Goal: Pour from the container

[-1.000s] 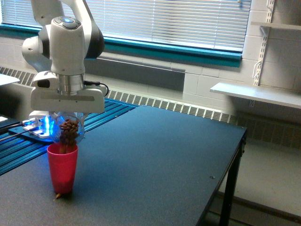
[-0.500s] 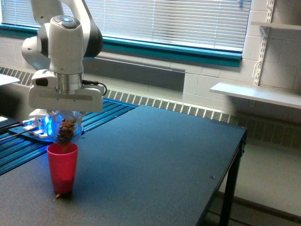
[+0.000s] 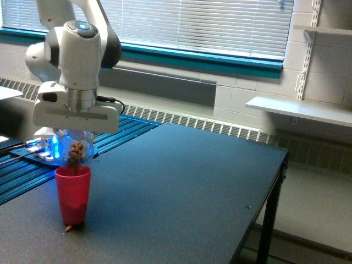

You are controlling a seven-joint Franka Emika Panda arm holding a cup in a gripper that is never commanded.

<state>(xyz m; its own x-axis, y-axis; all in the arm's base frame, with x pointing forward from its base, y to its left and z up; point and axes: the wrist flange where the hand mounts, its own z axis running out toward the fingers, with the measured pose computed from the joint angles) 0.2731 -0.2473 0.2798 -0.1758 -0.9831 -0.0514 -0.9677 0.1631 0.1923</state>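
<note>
**Tipping the clear cup over the red one**

Hanging at the exterior view's left, the white Panda arm (image 3: 77, 60) points its wrist straight down, and the gripper (image 3: 75, 144) sits just under the broad white hand body. Between its fingers is the clear plastic cup (image 3: 74, 149), turned well over so its mouth faces downward. The jaws are clenched on that cup, though the fingers themselves are mostly hidden behind the hand body and the cup's wall. A small clump of brown pieces (image 3: 77, 152) shows through the transparent side, low in the cup and close to its mouth.

Directly underneath stands the red plastic cup (image 3: 72, 195), upright on the dark tabletop (image 3: 181, 187), its rim just below the clear cup's lower edge; whether the two touch cannot be told. A tiny brownish bit (image 3: 68, 227) lies on the table at the red cup's foot.

Behind the cups, a device glowing blue (image 3: 48, 147) rests on a blue ribbed surface (image 3: 22, 176) at the table's far side. Farther back run a window with closed blinds (image 3: 198, 22) and a white wall shelf (image 3: 300, 110) at the exterior view's right.
</note>
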